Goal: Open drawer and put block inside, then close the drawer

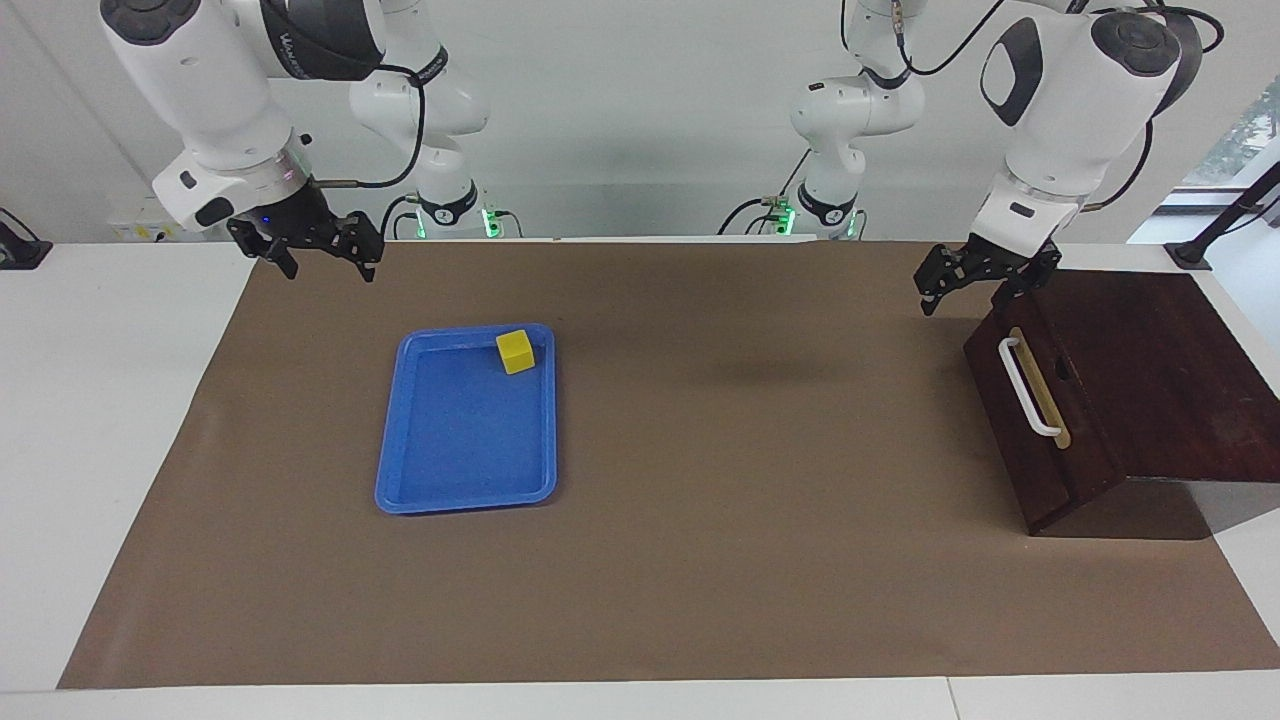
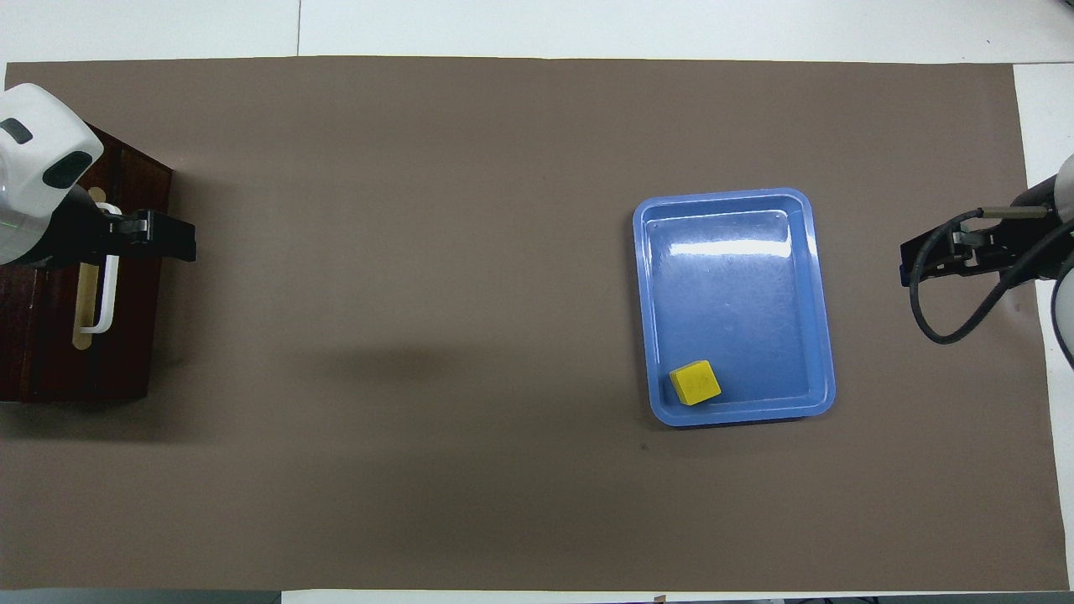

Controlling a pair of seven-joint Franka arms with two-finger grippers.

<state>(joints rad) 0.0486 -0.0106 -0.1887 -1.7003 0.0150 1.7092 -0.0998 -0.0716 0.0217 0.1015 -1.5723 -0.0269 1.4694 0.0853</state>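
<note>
The block (image 1: 516, 351) (image 2: 696, 382) is a small yellow cube lying in the blue tray (image 1: 460, 440) (image 2: 730, 294), in the tray's corner nearest the robots. The drawer (image 1: 1025, 460) (image 2: 134, 344) is shut flush in its dark wood cabinet (image 1: 1140, 370) at the left arm's end of the table. Its white bar handle (image 1: 1030, 392) (image 2: 106, 289) faces the tray. My left gripper (image 1: 965, 295) (image 2: 168, 239) hangs open over the cabinet's front edge above the handle, holding nothing. My right gripper (image 1: 330, 268) (image 2: 910, 264) hangs open and empty over the mat beside the tray.
A brown mat (image 1: 700, 560) (image 2: 419, 470) covers most of the white table. A wide stretch of it lies between tray and cabinet. Cables loop off the right wrist (image 2: 948, 327).
</note>
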